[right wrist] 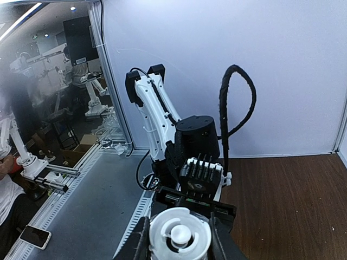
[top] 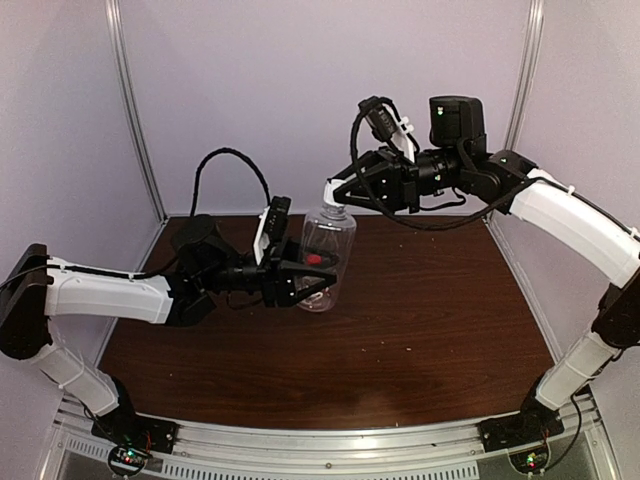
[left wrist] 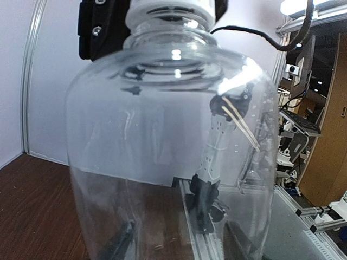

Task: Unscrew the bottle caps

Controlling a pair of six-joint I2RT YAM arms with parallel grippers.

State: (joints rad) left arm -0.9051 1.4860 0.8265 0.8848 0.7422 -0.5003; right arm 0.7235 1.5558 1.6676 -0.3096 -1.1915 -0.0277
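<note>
The taller clear unlabelled bottle [top: 326,250] is held upright above the table, and it fills the left wrist view [left wrist: 162,146]. My left gripper [top: 308,280] is shut on its lower body; its fingers [left wrist: 116,244] show dimly through the plastic. The white cap [top: 334,192] sits on the bottle's neck [left wrist: 171,8]. My right gripper [top: 336,194] comes in from the right and is shut on this cap [right wrist: 180,236], with one finger [right wrist: 217,238] on each side. A small red patch [top: 318,259] shows at the bottle's body; I cannot tell what it is. The red-labelled bottle is not clearly in view.
The dark wooden table [top: 430,320] is enclosed by pale walls, with metal corner posts [top: 135,110] at the back left and right. A metal rail [top: 330,440] runs along the near edge between the arm bases. The left arm's cable [top: 230,160] loops above its wrist.
</note>
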